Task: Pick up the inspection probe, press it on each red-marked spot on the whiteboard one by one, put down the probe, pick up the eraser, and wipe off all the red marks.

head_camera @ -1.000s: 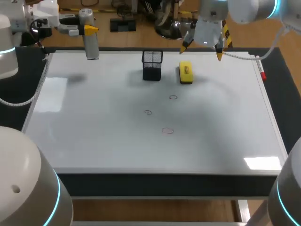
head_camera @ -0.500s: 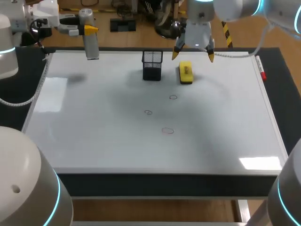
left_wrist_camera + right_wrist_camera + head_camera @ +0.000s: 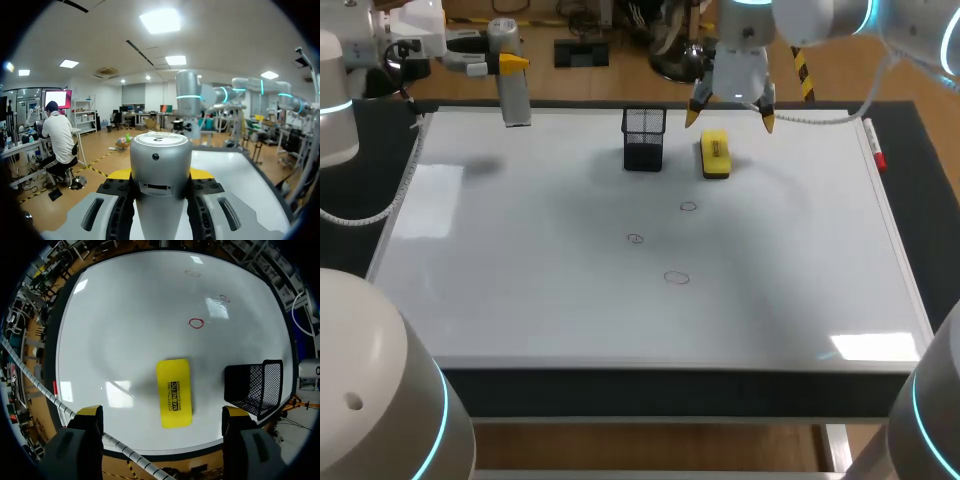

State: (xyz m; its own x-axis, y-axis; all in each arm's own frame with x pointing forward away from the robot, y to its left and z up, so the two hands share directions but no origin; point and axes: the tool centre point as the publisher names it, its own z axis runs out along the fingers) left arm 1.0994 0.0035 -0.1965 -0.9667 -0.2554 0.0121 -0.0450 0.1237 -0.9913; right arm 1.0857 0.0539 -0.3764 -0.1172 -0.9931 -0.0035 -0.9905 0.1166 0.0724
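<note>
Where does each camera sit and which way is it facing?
Head view: above and behind, looking down on the whiteboard; left arm and right arm show.
Left wrist view: left arm, facing level across the room; left gripper clamps the inspection probe.
Right wrist view: right arm, facing down; open right gripper over eraser.
Shared: head and right wrist views show eraser, mesh basket, red marks.
</note>
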